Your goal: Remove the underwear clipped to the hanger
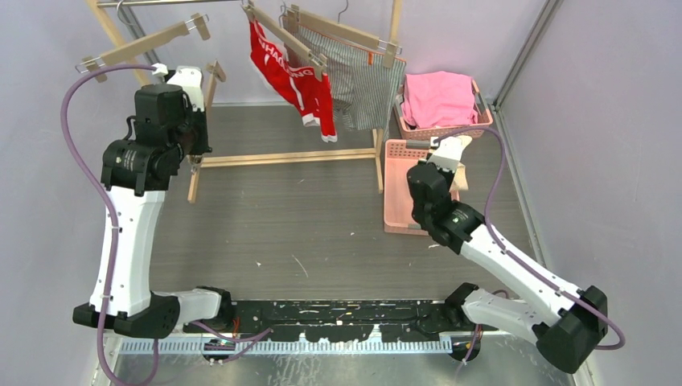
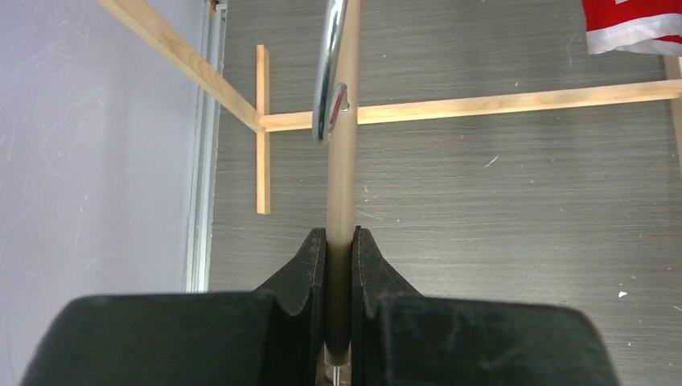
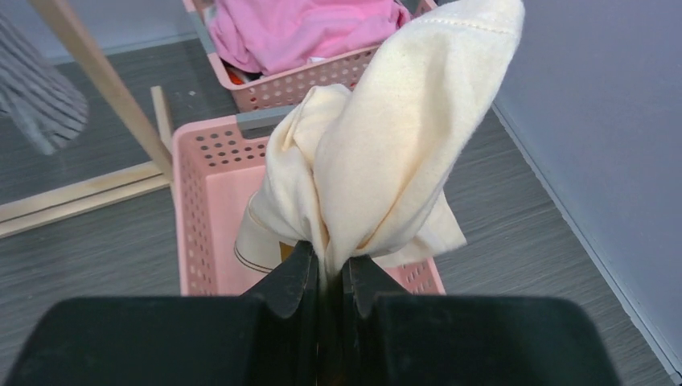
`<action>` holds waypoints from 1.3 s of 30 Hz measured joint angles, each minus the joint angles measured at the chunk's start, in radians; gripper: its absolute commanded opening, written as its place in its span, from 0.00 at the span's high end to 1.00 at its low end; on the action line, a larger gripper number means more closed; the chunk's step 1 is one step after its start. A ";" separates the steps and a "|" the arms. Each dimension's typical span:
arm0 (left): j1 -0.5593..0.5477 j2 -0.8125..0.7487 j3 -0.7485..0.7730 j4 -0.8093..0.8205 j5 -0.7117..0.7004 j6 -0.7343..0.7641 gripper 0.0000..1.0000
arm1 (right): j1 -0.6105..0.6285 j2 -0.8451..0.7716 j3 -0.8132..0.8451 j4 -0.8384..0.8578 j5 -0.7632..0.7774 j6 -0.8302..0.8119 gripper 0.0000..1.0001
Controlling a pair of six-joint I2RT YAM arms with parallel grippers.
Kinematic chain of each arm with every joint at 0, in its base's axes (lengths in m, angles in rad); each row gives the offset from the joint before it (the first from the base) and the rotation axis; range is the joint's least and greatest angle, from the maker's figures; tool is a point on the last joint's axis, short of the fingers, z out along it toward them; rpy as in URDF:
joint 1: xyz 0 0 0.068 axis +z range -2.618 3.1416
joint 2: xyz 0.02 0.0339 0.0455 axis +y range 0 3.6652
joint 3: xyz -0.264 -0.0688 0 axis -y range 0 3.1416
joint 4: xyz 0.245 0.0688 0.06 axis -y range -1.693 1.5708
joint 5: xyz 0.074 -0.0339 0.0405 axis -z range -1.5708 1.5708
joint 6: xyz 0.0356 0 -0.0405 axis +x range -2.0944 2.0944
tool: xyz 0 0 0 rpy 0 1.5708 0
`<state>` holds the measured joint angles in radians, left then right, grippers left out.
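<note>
**A:** What is taking up the most room?

**B:** The wooden rack (image 1: 281, 158) is standing across the far half of the surface (image 1: 306, 233). Two pieces are hanging from it by their clips: the red underwear (image 1: 293, 80) and, just to its right, the striped underwear (image 1: 354, 80).

**A:** And the third piece?

**B:** The cream underwear (image 3: 386, 145) is hanging from no clip. The right hand (image 3: 328, 277) is pinching a bunched fold of it, fingers pressed together on the cloth, and the rest is billowing out ahead of the hand.

**A:** How is that sitting against the baskets?

**B:** It is hovering over the near basket (image 3: 193, 201). The far basket (image 3: 322, 80) is holding the pink cloth (image 3: 306, 32). I am judging that letting go here would be dropping the cream piece into the near one.

**A:** What is the left hand doing?

**B:** The left hand (image 2: 338, 249) is clamping a bare hanger bar (image 2: 343, 161). The bar's long axis is running straight away from the hand towards the hanger's metal hook.

**A:** Which arm is sitting nearer the clipped pieces?

**B:** The striped one is lying up and to the left of the right hand, and closer to that arm. The red one is hanging between the two arms.
</note>
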<state>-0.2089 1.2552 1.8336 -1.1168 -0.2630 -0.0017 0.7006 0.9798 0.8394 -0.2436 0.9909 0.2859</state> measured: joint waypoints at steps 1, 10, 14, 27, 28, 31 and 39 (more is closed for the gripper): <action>0.001 0.001 0.005 0.001 0.007 0.000 1.00 | -0.025 0.016 0.000 0.002 -0.011 0.001 0.99; 0.003 0.018 0.020 -0.002 0.051 0.000 1.00 | -0.180 0.243 -0.106 0.094 -0.183 0.018 0.99; 0.010 0.066 0.084 -0.005 0.059 0.004 1.00 | -0.209 0.355 -0.140 0.126 -0.272 0.030 0.53; 0.214 0.338 0.524 -0.032 0.299 0.013 1.00 | -0.212 0.279 -0.130 0.140 -0.366 0.048 0.00; 0.230 0.349 0.531 -0.029 0.323 0.012 1.00 | -0.212 0.247 -0.130 0.140 -0.364 0.045 0.00; 0.262 0.375 0.532 -0.025 0.378 0.010 1.00 | -0.212 0.179 -0.131 0.138 -0.357 0.037 0.00; 0.270 0.368 0.488 0.052 0.477 0.008 1.00 | -0.212 0.102 -0.152 0.134 -0.358 0.031 0.00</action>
<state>0.0612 1.6234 2.3211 -1.0645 0.2142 0.0063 0.4889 1.0821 0.6876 -0.1097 0.6327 0.3164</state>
